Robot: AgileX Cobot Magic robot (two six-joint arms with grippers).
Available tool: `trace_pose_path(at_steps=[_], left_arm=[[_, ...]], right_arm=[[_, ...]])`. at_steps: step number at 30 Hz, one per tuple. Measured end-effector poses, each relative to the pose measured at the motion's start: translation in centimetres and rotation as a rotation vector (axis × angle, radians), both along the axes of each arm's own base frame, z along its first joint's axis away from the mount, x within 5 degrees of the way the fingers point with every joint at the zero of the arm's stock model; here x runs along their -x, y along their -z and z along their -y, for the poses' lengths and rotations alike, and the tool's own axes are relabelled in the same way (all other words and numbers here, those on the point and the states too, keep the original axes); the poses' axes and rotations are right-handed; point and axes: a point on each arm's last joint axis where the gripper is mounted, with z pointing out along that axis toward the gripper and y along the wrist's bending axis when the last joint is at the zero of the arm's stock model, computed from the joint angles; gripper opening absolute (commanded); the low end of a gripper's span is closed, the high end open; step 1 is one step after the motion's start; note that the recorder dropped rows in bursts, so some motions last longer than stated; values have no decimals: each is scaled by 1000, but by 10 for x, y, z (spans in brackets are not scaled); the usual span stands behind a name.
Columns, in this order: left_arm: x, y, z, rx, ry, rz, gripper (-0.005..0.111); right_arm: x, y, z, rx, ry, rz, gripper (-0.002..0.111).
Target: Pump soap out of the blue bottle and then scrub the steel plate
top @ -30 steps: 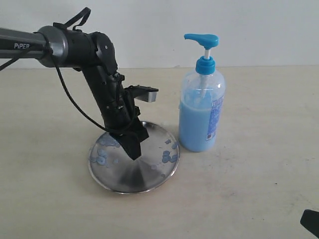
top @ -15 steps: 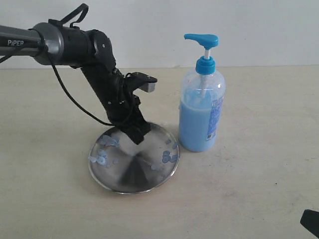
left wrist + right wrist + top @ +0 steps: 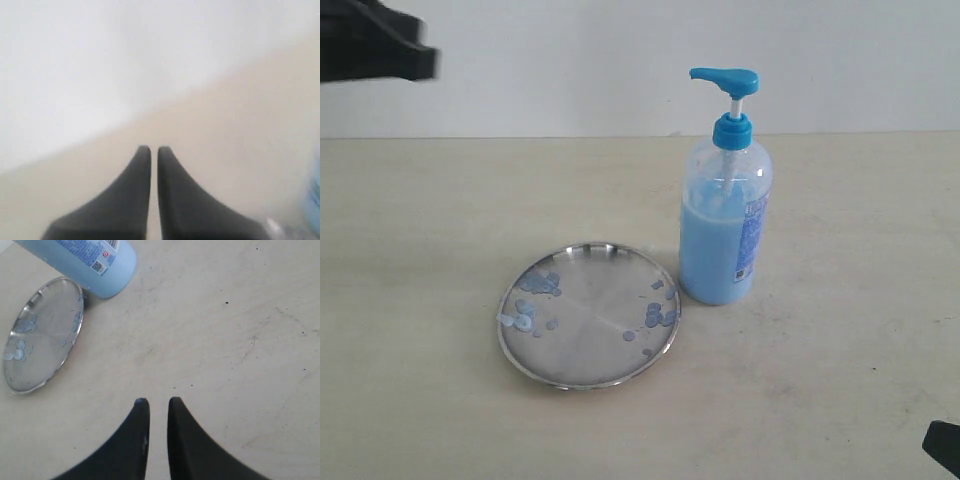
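The steel plate (image 3: pixel 588 345) lies flat on the table, with blue droplets of the soap (image 3: pixel 660 316) along its left and right rims. Just to its right stands the blue bottle (image 3: pixel 725 225), upright, its pump head (image 3: pixel 724 78) raised and light blue liquid filling its lower half. My left gripper (image 3: pixel 154 149) is shut and empty, held high; only a blurred dark part of that arm (image 3: pixel 375 48) shows at the top left. My right gripper (image 3: pixel 158 401) hangs over bare table, its jaws a narrow slit apart, empty. The right wrist view also shows the plate (image 3: pixel 45 320) and the bottle (image 3: pixel 95 262).
The beige tabletop (image 3: pixel 840 330) runs back to a white wall (image 3: pixel 570 60). A dark corner of the right arm (image 3: pixel 945 446) shows at the bottom right edge. Both right fingertips are plain dark.
The left arm, which stood with its gripper on the plate, has lifted off and swung away to the upper left. The plate and the bottle have not moved.
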Motion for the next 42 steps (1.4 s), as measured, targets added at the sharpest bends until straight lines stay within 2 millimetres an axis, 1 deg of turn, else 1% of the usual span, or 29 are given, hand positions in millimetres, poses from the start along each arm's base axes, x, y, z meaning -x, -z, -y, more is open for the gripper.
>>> trace_pose_path(at_steps=[1, 2, 3, 4, 5, 8, 9, 11, 14, 16, 18, 21, 25, 28, 31, 33, 36, 38, 41, 42], left_arm=[[26, -10, -26, 25, -91, 97, 4], [43, -17, -38, 42, -116, 127, 4], [73, -22, -46, 62, -103, 135, 4], [91, -23, -47, 65, -66, 116, 4], [125, -27, -48, 72, 4, 108, 4], [175, -24, -49, 74, 107, 99, 4], [190, -22, -50, 86, 127, 112, 4], [214, -10, -52, 102, 159, 120, 4], [233, 10, -55, 109, 172, 142, 4], [239, 25, -56, 109, 175, 146, 4], [242, 43, -56, 95, 179, 127, 4], [245, 61, -58, 40, 176, 112, 4], [245, 69, -64, -18, 123, 127, 4], [239, 78, -72, -7, 19, 103, 4], [232, 94, -79, 109, -119, 39, 4], [227, 102, -85, 203, -212, 33, 4], [224, 113, -90, 350, -332, -12, 4], [224, 124, -94, 429, -429, -71, 4], [224, 137, -100, 449, -552, -111, 4], [224, 137, -101, 442, -573, -101, 4]], right_arm=[[0, 0, 0, 0, 0, 0, 2], [0, 0, 0, 0, 0, 0, 2], [0, 0, 0, 0, 0, 0, 2], [0, 0, 0, 0, 0, 0, 2], [0, 0, 0, 0, 0, 0, 2], [0, 0, 0, 0, 0, 0, 2], [0, 0, 0, 0, 0, 0, 2], [0, 0, 0, 0, 0, 0, 2], [0, 0, 0, 2, -1, 0, 2], [0, 0, 0, 2, -1, 0, 2], [0, 0, 0, 1, 0, 5, 2], [0, 0, 0, 1, 1, 7, 2], [0, 0, 0, 1, 1, 7, 2], [0, 0, 0, 1, 1, 7, 2], [0, 0, 0, 1, 1, 7, 2], [0, 0, 0, 1, 1, 7, 2], [0, 0, 0, 1, 1, 7, 2], [0, 0, 0, 1, 1, 7, 2], [0, 0, 0, 3, 0, 7, 2], [0, -1, 0, 3, 1, 8, 2]])
